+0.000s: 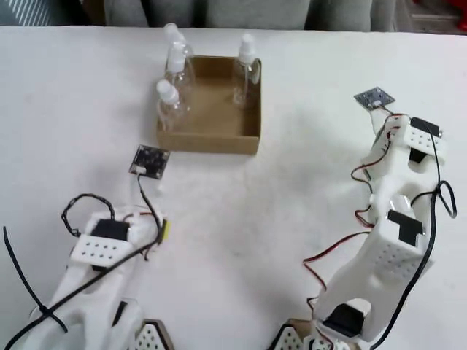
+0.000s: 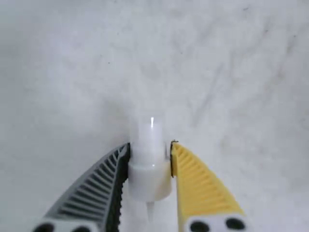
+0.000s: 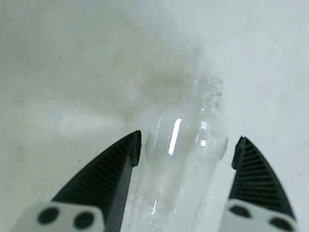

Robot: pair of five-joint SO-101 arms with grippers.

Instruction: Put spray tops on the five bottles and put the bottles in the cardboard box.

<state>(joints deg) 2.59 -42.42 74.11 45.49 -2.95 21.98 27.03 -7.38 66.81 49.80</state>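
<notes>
My left gripper (image 2: 149,151) is shut on a white spray top (image 2: 149,166), held just above the white table between a grey and a yellow finger. In the high view that yellow finger (image 1: 165,230) shows at the lower left. My right gripper (image 3: 187,144) is open, with its black fingers on either side of a clear bottle (image 3: 176,183) that has no top. The cardboard box (image 1: 208,140) sits at the back centre. Four bottles with spray tops stand in it: three along the left side, one at the back right (image 1: 246,73).
The right arm (image 1: 394,219) stretches along the table's right side, with red and black cables looping beside it. The left arm (image 1: 102,251) is at the lower left. White tabletop (image 1: 255,211) lies open between the arms and in front of the box.
</notes>
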